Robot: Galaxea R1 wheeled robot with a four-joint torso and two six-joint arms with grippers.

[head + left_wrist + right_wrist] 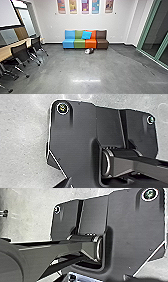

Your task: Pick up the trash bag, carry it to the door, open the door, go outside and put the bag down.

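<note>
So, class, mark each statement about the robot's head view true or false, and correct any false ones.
1. A blue cushion rests on the sofa. True.
2. The black-and-white object lies on top of the sofa. False: it is on the floor, in front of the orange seat.
3. The brown seat sits between the blue and green ones. False: it is at the end, beside the orange seat.
4. Dark chairs stand by the table. True.
</note>
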